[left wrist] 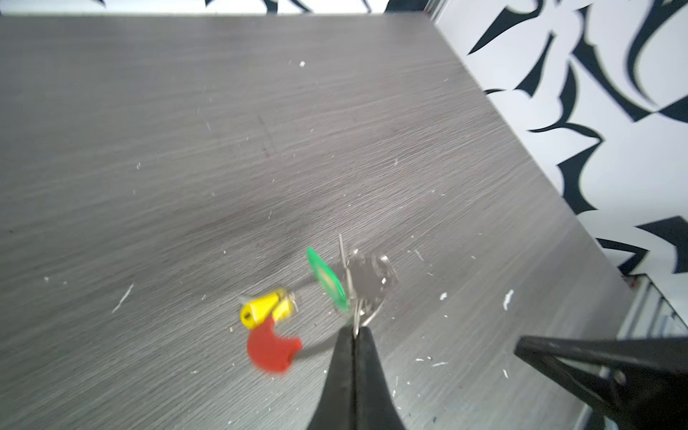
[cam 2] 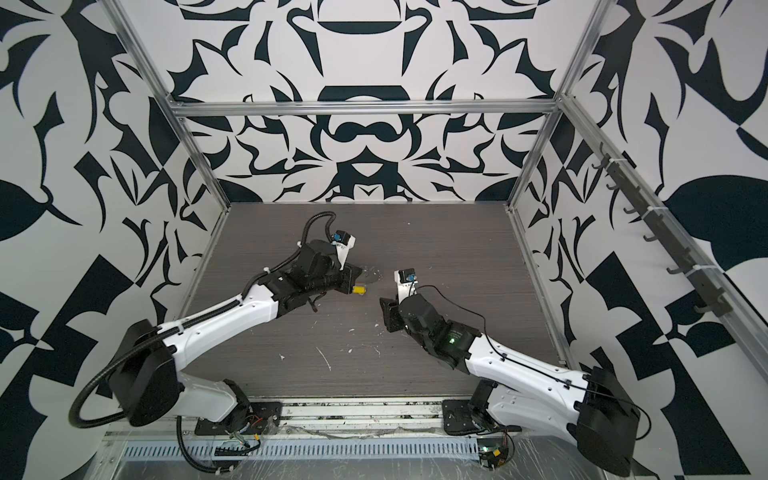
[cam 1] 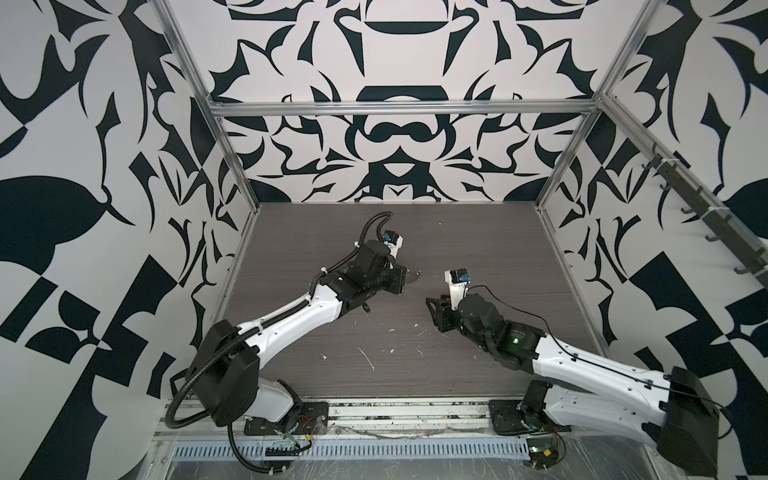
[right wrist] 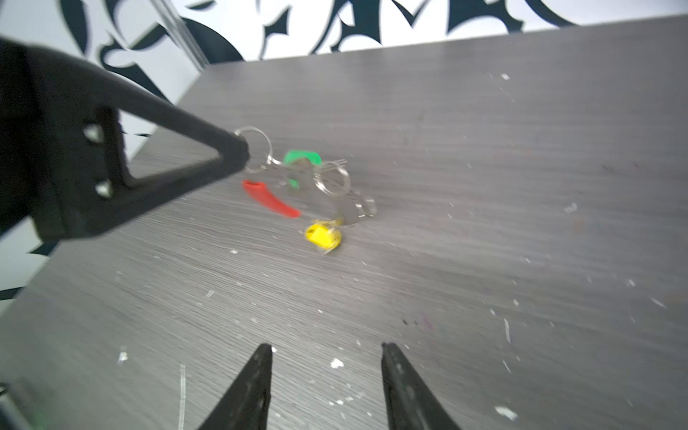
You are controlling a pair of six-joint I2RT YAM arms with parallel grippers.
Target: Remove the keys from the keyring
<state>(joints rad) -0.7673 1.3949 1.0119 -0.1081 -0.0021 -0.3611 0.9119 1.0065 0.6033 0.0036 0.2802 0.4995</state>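
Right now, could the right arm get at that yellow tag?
Probably yes. The right gripper is open and points at the yellow tag, with nothing but table between. The left gripper holds the keyring on the bunch's far side, out of the way.

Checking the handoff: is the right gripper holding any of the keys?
No, the right gripper stands open and empty, apart from the keys.
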